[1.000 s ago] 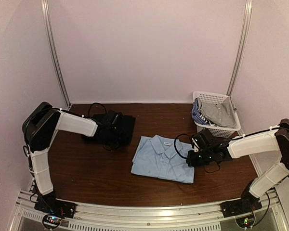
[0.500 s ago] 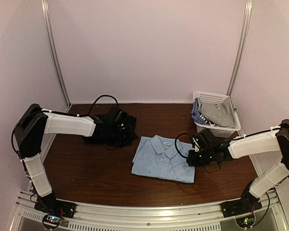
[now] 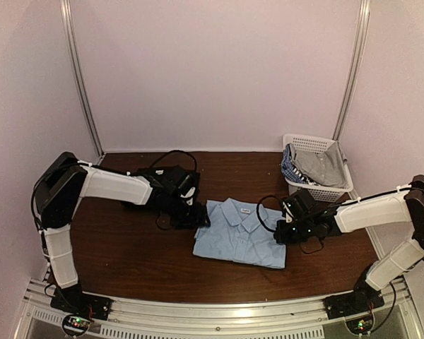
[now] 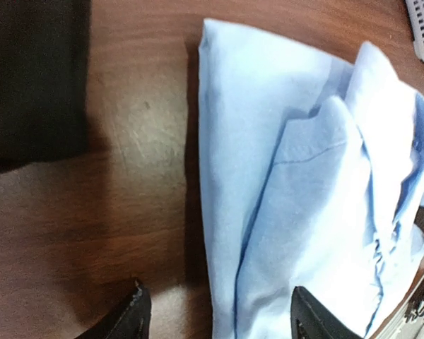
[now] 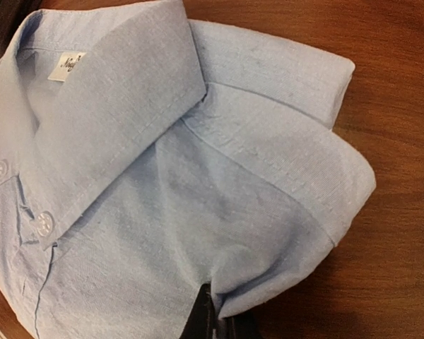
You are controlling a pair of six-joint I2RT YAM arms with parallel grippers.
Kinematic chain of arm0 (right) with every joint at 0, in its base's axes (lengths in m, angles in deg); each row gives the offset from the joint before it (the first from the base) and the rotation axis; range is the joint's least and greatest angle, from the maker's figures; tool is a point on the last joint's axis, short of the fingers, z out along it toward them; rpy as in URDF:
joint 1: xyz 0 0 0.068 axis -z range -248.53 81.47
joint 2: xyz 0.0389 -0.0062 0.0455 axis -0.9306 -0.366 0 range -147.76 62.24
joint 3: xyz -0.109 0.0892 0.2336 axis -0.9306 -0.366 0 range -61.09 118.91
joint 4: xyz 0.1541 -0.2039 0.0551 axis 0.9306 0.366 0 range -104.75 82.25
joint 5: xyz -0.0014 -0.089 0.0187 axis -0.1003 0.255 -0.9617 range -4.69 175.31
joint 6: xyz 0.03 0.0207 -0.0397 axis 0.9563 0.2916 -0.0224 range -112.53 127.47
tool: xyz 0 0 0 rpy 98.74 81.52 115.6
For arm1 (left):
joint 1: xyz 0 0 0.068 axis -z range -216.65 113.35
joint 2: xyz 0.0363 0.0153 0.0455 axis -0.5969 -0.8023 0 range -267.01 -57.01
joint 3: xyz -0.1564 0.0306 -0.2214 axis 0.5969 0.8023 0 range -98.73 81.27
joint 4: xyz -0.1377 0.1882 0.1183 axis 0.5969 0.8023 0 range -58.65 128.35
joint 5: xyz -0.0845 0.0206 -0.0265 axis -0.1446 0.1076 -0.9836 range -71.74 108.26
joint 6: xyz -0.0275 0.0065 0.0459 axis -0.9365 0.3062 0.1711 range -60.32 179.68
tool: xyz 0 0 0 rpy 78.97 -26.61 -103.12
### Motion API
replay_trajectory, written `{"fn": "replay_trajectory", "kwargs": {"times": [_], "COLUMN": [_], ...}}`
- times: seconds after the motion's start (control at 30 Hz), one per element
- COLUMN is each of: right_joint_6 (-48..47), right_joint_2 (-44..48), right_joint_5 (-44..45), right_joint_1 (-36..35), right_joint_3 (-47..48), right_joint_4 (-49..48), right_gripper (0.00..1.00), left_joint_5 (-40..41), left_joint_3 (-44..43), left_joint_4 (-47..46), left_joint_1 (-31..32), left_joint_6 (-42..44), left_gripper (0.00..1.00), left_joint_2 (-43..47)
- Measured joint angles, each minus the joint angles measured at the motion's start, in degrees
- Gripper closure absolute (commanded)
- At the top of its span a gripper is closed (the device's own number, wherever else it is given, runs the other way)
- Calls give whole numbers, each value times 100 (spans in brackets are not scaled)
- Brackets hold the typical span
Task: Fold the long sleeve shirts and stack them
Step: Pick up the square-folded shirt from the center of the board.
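The left end effector [image 4: 222, 321] is released. Its two fingertips [image 4: 136, 316] stand wide apart and low over the table [image 4: 141, 113], one on bare wood and the other over cloth. Between them runs the left folded edge of the light blue shirt [image 4: 268, 176].

The right end effector [image 5: 210, 318] is clenched, with its tip against the shirt's right-hand fold. It has some cloth nipped.

The blue shirt lies folded at the middle of the table, rather nearer the near edge, with its collar [image 5: 106, 78] toward the far edge. The black shirt [image 4: 28, 78] lies just beside it toward the far left corner, with a strip of bare wood between them. A white basket [image 3: 318, 145] with more clothes stands at the far right corner.

The step in hand looks like taking the blue shirt by both sides to bring the two shirts together.
- **Getting under the fold:** The lower finger should slide along the wood beneath the whole stack of layers, not just the top ply, so the fold does not peel open.
- **Placing the grip:** It should sit about midway along the left edge, matching the right side, so the cloth hangs level.
- **Lifting:** Both arms should rise together and keep their spacing, since pulling apart stretches the fold and closing in makes it sag.
- **Setting down:** The edges should be squared with the black shirt.
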Motion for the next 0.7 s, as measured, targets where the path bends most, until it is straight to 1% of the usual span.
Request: {"fn": "replay_trajectory", "kwargs": {"times": [0.07,0.13,0.17,0.27,0.3,0.33,0.47,0.57,0.7], "right_joint_6": [2,2,2,0,0,0,-9,-17,-55], "right_joint_2": [-15,-55,-70,-146,-188,-238,-389,-431,-597], "right_joint_5": [0,-2,-4,-9,-13,-13,-2,22,48], "right_joint_1": [0,0,0,0,0,0,-17,-74,-216], "right_joint_3": [2,22,28,118,181,264,695,1128,1926], "right_joint_4": [0,2,2,50,59,90,275,431,612], "right_gripper": [100,100,100,100,100,100,100,100,100], "left_joint_5": [-105,-199,-243,-334,-367,-389,-345,-125,195], "left_joint_3": [-22,-74,-92,-98,-101,-101,-140,-319,-579], "left_joint_4": [11,31,31,52,81,105,186,448,826], "left_joint_1": [46,81,96,120,131,133,129,127,9], "left_joint_6": [114,175,197,201,243,254,254,256,321], "left_gripper": [41,51,57,87,95,100,100,100,100], "left_joint_2": [-103,-131,-146,-177,-181,-179,-166,-98,332]}}
